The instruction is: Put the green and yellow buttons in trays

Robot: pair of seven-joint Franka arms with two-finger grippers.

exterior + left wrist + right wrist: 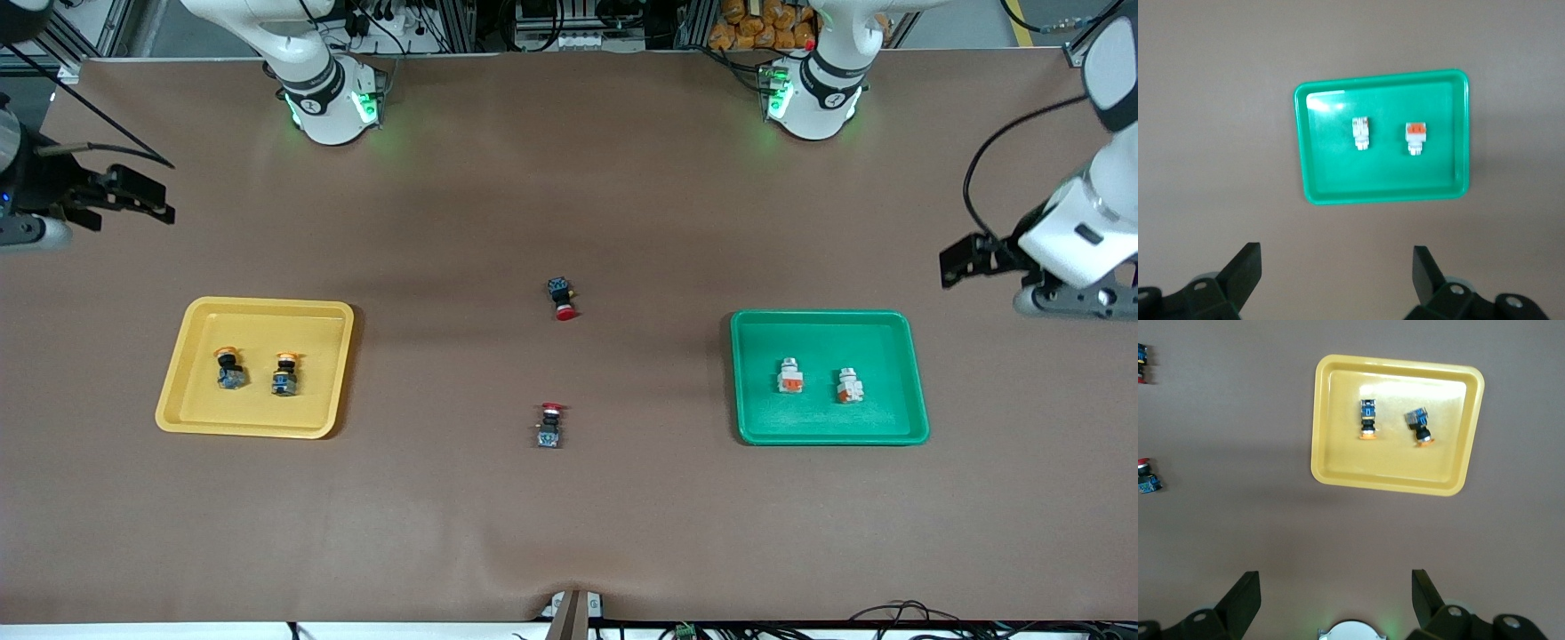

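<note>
Both yellow-capped buttons [256, 370] down in the yellow tray [182, 391]; both whitish buttons [820, 380] in the green tray [916, 391]. Left gripper [1337, 273] and right gripper [1336, 592] spread open, empty, still moving, high over the table ends; probably light, rigid, slippery-capped, best pinched across the square bodies.

Two shallow plastic trays: one yellow [258, 308], one green [827, 317]. Two orange-yellow-capped black switches [228, 367], two whitish-grey orange-patched blocks [789, 375]. Two red-capped black switches [562, 299].

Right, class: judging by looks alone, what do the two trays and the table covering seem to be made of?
Yellow tray and green tray: probably moulded plastic, smooth and glossy; bright glare patches show on their floors in the wrist views, and the corners are rounded. Table covering: looks like a matte brown sheet, perhaps paper or vinyl; no shine, and it lies flat at the edge nearest the front camera.
</note>
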